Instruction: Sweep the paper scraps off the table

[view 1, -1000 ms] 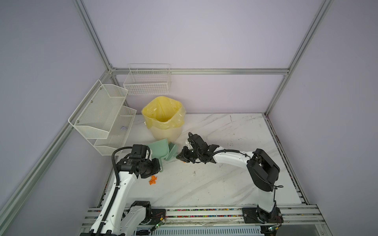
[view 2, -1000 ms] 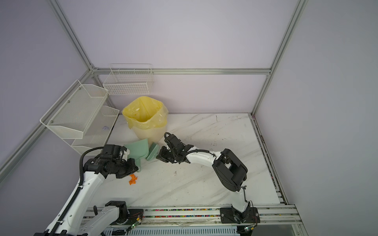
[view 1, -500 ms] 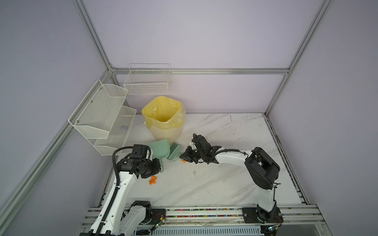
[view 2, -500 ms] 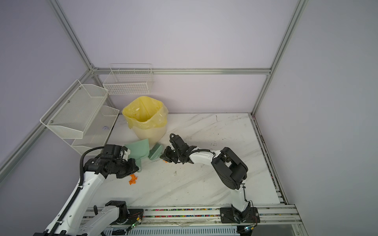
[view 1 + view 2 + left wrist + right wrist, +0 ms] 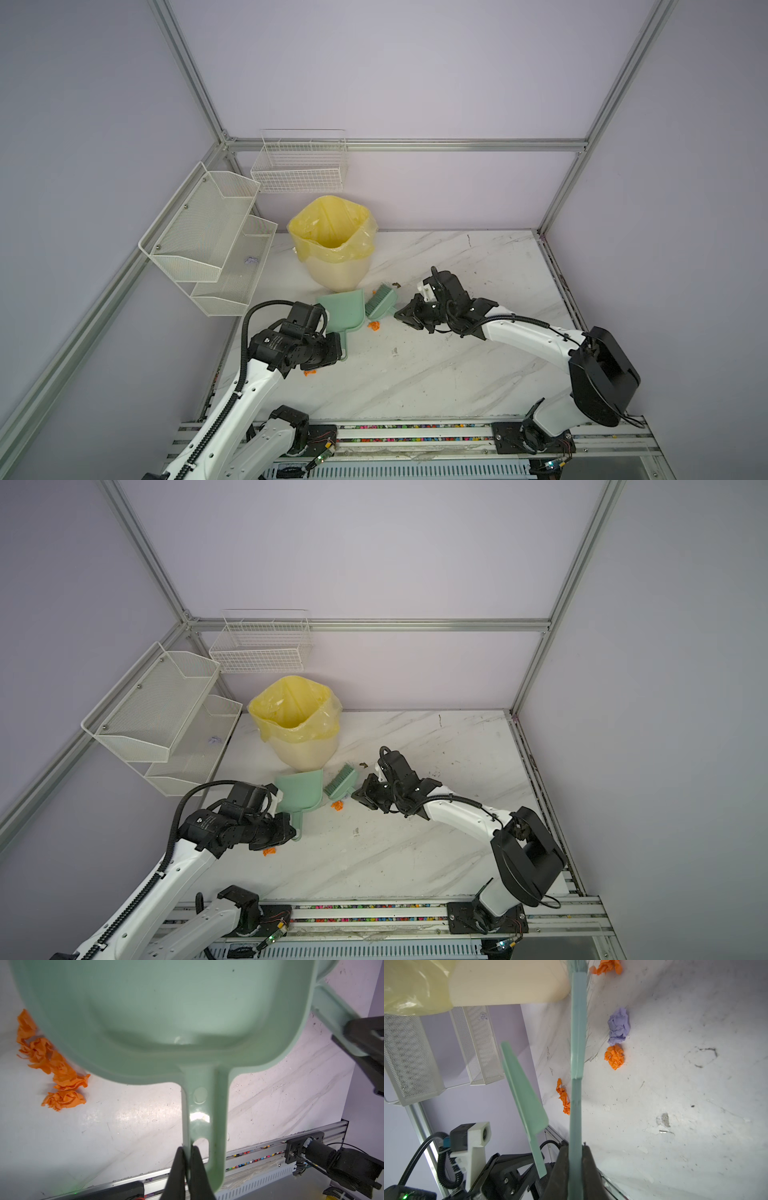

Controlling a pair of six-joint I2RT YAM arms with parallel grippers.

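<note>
Your left gripper (image 5: 188,1148) was clamped on the dustpan (image 5: 166,1012) handle, right gripper (image 5: 575,1148) on the brush (image 5: 578,1022) handle. Those paper scraps (image 5: 614,1057) lay on the table (image 5: 695,1105) beside the bristles, near the bin (image 5: 508,985): feather-light, crumpled, likely to skitter, so you'd nudge them with bristles, not pinch them.

Left hand (image 5: 187,1154) pinched tight; right hand (image 5: 575,1156) pinched tight.
</note>
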